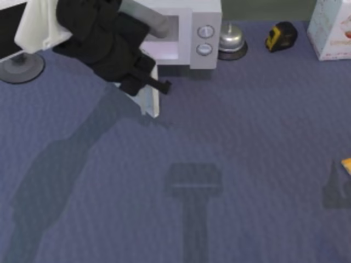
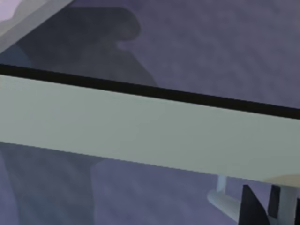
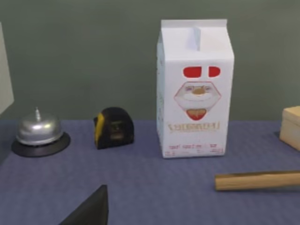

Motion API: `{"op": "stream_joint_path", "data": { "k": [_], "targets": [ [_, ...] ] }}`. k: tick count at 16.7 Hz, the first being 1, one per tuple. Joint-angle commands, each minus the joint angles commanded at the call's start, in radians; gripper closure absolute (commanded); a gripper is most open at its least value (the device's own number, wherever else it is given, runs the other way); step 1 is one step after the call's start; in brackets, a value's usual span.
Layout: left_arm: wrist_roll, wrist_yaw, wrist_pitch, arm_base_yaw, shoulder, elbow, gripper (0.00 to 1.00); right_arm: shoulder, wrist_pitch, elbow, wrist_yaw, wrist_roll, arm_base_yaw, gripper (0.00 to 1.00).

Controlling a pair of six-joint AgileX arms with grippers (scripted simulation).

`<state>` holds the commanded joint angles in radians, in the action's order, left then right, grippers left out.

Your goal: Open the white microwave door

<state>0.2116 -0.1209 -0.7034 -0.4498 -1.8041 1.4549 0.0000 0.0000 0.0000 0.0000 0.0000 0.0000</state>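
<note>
On the blue tabletop (image 1: 247, 142), the left gripper (image 1: 155, 84), fingers unreadable, touches the white microwave door (image 1: 149, 101); slipping off its edge would stall the swing.

One microwave (image 1: 192, 33) stands on the table (image 1: 230, 164), with one door (image 1: 149, 98) swung open just beside the left claw (image 1: 156, 85), and two round knobs (image 1: 205, 32) on its panel a little farther from that claw. Well apart from the left claw sit one silver bell (image 1: 231, 38), one yellow-and-black tape measure (image 1: 281, 36) and one white carton (image 1: 332, 27). One wooden stick (image 3: 258, 180) and one pale block (image 3: 291, 126) show in the right wrist view. One grey round stand (image 1: 21, 66) sits at the far left.
</note>
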Motion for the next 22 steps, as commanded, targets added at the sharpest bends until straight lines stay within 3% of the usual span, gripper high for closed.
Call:
{"op": "stream_joint_path", "data": {
  "k": [18, 22],
  "targets": [
    [0.000, 0.000, 0.000, 0.000, 0.000, 0.000, 1.00, 0.000, 0.000, 0.000, 0.000, 0.000, 0.000, 0.00],
    [0.030, -0.022, -0.005, 0.009, 0.008, -0.013, 1.00, 0.000, 0.000, 0.000, 0.000, 0.000, 0.000, 0.00]
  ]
}}
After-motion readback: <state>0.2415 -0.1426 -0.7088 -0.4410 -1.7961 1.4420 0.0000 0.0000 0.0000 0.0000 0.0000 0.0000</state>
